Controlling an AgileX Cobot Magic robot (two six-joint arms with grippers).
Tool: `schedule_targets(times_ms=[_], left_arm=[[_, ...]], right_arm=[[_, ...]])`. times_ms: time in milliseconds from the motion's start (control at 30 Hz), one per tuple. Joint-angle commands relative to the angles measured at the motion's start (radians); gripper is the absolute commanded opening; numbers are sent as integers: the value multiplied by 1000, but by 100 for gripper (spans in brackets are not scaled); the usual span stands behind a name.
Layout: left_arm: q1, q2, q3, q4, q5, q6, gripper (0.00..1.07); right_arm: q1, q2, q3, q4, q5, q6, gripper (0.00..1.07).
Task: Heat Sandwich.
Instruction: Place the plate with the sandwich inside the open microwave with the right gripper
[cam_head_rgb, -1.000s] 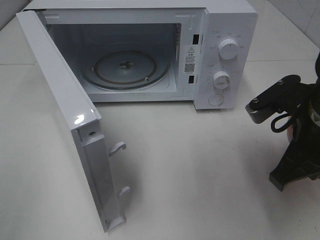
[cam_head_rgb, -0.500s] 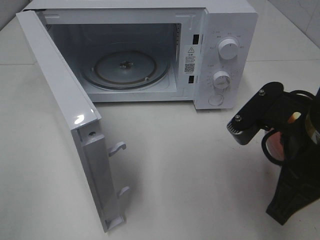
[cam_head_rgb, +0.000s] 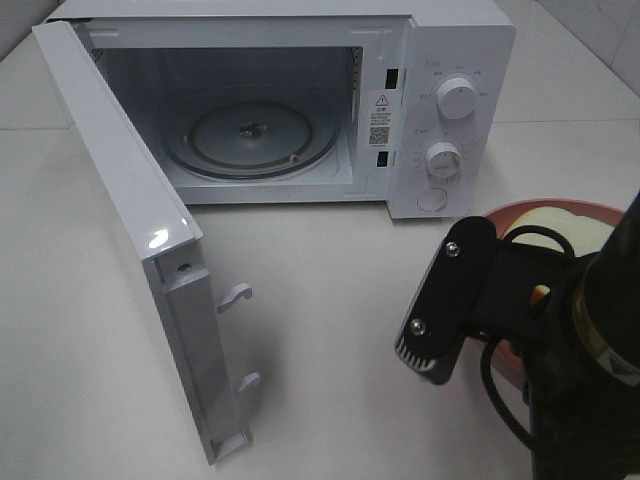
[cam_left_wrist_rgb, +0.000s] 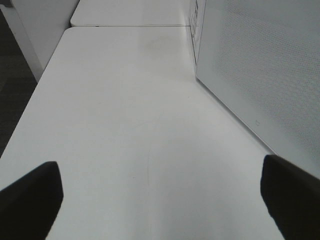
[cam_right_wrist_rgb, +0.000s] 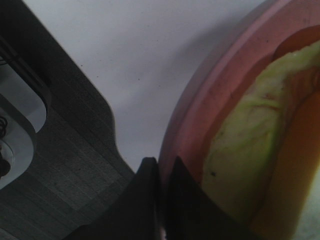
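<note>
1. The table (cam_head_rgb: 350, 300) is carrying everything. Its smooth white top is offering little grip, so I judge that a nudged plate would be sliding rather than stopping.
2. The microwave (cam_head_rgb: 460, 40) is standing at the back, cavity facing forward, with the glass turntable (cam_head_rgb: 250, 135) lying bare inside.
3. Its door (cam_head_rgb: 120, 230) is hanging wide open on the left, clear of the route. The likelier snag is the right side of the opening, which the plate could be clipping on entry.
4. The right arm (cam_head_rgb: 600, 330) is leaning in from the lower right of the high view, its wrist bending over the plate and hiding much of it.
5. The pink plate (cam_head_rgb: 520, 210) is lying right of the microwave's front, near the dials. I cannot tell whether it is resting on the table or hanging just clear of it.
6. The sandwich (cam_head_rgb: 555, 232) is lying loose on that plate, outside the oven. A hold on one edge is risking a tilt, which would be sending the sandwich off.
7. The right gripper (cam_right_wrist_rgb: 162, 165) is pinching the plate's rim, fingers almost together.
8. The left gripper (cam_left_wrist_rgb: 160, 205) is hovering over bare table beside the door's outer face, fingers spread wide and gripping nothing.
</note>
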Motion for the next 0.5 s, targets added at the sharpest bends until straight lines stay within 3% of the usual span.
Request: schedule_targets(times_ms=[33,200,500], left_arm=[[1,-28,1,3,-8,-1,101],[1,-28,1,3,-8,-1,101],[1,-28,1,3,-8,-1,101]], right_arm=[[65,-10,4,-20,13,-76,2],[116,-10,4,-26,8,-170,2],[118,-10,4,-47,-34,-192,0]])
